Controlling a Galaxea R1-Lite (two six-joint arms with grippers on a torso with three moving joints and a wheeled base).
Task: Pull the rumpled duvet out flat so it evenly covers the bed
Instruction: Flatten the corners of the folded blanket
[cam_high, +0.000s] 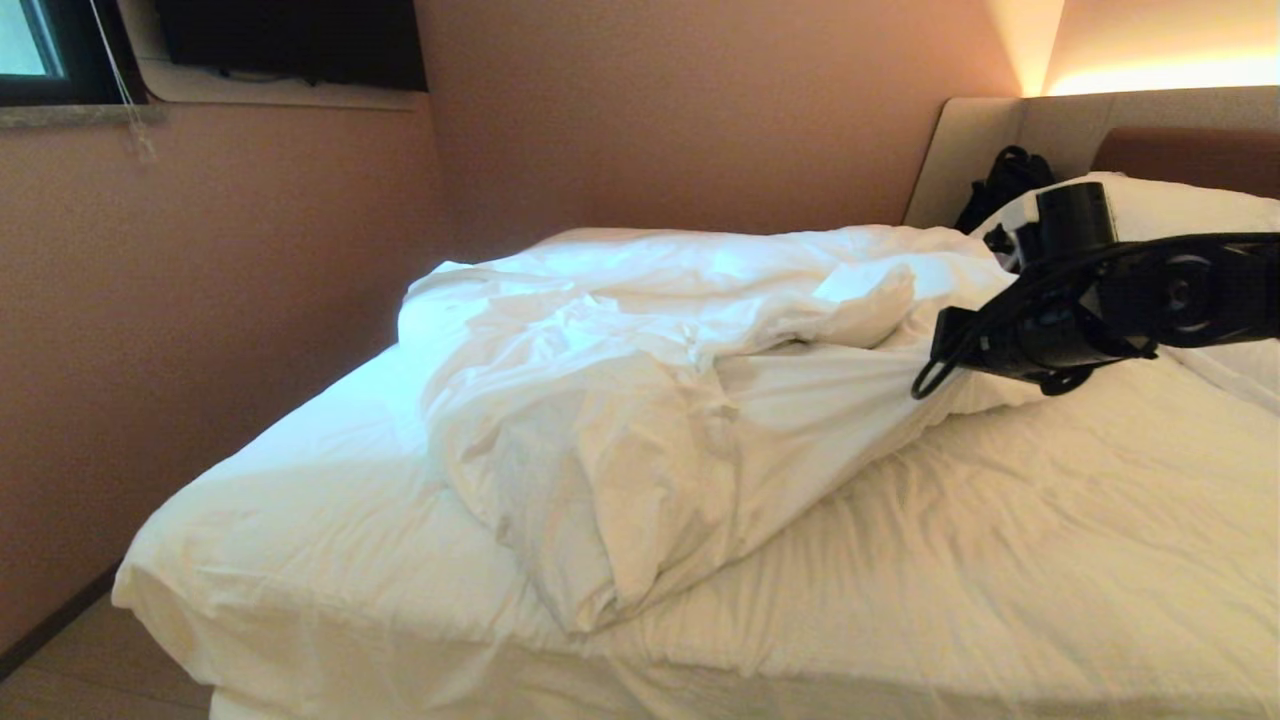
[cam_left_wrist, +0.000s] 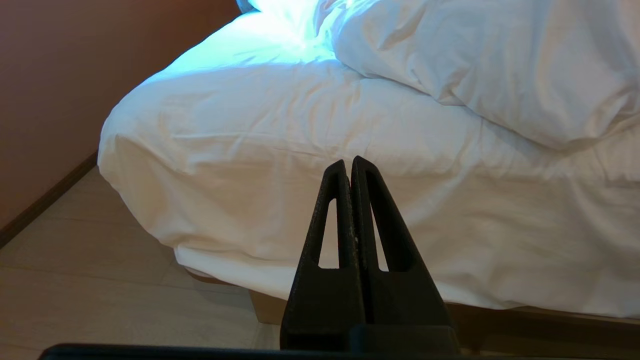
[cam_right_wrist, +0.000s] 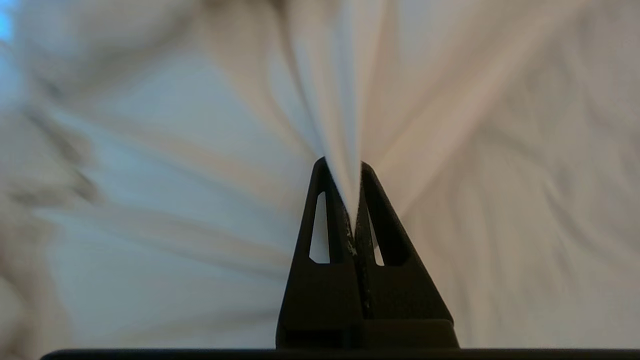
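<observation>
The duvet (cam_high: 640, 400) lies bunched in a rumpled white heap across the middle of the bed (cam_high: 1050, 560), leaving the fitted sheet bare at the near side and at the left. My right arm (cam_high: 1100, 300) reaches in from the right above the heap's right edge. In the right wrist view my right gripper (cam_right_wrist: 342, 167) is shut on a pinched fold of the duvet (cam_right_wrist: 330, 75), and the cloth fans out taut from the tips. My left gripper (cam_left_wrist: 348, 162) is shut and empty, held low before the bed's side (cam_left_wrist: 300, 165), below the duvet (cam_left_wrist: 500, 65).
A pillow (cam_high: 1180, 205) and a black bag (cam_high: 1005, 185) sit against the beige headboard (cam_high: 1000, 130) at the far right. A pink wall (cam_high: 200, 300) runs close along the bed's left side. Pale floor (cam_left_wrist: 100, 280) shows at the bed's corner.
</observation>
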